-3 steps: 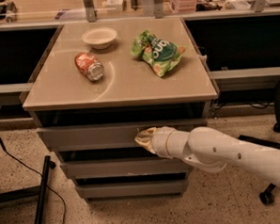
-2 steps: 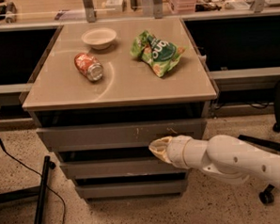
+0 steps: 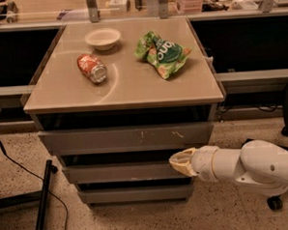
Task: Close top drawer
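The top drawer [image 3: 126,136] is a wide grey metal front with pale scratches right of centre, under the beige counter top. A dark gap shows above it, and its front stands a little proud of the two narrower drawers below. My gripper [image 3: 179,162] is at the end of the white arm coming in from the right. It appears just below the top drawer's lower edge, in front of the right part of the middle drawer [image 3: 123,172], apart from the top drawer's front.
On the counter top [image 3: 133,86] lie a red can [image 3: 91,68] on its side, a pale bowl [image 3: 102,39] and a green chip bag [image 3: 162,53]. The bottom drawer [image 3: 133,193] is lowest. A black stand leg [image 3: 44,199] and cable lie on the floor at left.
My gripper has moved back and to the right, away from the top drawer's front. The drawer looks the same.
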Robot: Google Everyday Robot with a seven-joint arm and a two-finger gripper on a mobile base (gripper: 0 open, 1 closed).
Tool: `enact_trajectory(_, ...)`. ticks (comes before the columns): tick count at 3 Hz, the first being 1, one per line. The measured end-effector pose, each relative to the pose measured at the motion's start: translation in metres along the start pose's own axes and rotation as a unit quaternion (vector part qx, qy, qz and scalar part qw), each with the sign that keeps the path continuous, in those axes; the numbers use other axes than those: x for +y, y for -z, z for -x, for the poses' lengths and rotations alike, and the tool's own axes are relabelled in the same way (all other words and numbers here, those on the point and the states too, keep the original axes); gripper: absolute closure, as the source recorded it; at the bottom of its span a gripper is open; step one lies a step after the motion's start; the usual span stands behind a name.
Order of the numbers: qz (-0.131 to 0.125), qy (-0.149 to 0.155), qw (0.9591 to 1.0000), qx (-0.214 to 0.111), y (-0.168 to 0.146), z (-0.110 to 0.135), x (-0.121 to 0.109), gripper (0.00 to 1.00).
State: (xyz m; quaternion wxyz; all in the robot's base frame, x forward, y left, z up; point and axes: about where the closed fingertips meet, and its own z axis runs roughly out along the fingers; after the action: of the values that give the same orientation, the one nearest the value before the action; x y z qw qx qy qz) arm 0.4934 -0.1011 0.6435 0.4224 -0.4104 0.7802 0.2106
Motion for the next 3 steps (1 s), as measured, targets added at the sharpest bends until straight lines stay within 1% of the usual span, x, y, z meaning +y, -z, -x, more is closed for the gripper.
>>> enact_trajectory(3, 0.000, 0.000, 1.0000, 0.000, -0.0002, 0.0003, 0.0002, 0.08)
